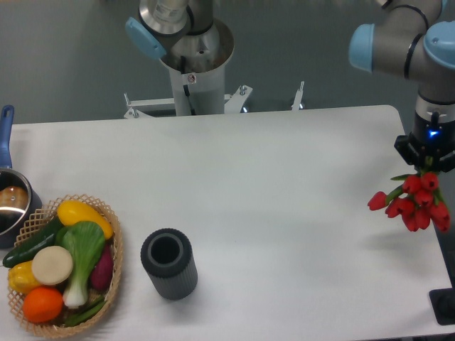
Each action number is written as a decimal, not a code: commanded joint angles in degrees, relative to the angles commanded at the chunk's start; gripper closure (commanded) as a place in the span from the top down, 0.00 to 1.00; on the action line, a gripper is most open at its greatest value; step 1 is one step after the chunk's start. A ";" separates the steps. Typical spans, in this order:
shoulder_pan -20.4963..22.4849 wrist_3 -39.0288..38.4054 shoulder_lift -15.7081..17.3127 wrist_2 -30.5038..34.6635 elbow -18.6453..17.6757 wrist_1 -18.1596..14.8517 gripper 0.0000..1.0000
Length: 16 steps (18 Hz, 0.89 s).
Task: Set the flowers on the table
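Observation:
The flowers (416,202), a small bunch of red tulips with green stems, hang above the right edge of the white table (270,185). My gripper (425,162) is directly above the bunch and shut on its stems, holding it clear of the tabletop. A faint shadow lies on the table below the buds. The fingertips are mostly hidden by the stems and the buds.
A dark grey ribbed cylinder vase (168,263) stands at the front middle-left. A wicker basket (114,234) with vegetables and fruit, including a green-and-white leek-like vegetable (82,256), sits at the front left. A blue-handled pot (11,199) is at the left edge.

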 joint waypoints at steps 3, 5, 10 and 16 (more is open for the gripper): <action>-0.17 -0.52 0.17 -0.09 0.00 -0.44 0.00; -0.70 -0.97 0.35 -0.18 -0.09 -0.96 0.00; -4.47 -2.54 0.18 0.44 -1.40 -1.06 0.00; -9.39 -8.43 0.26 1.32 -3.86 -0.62 0.00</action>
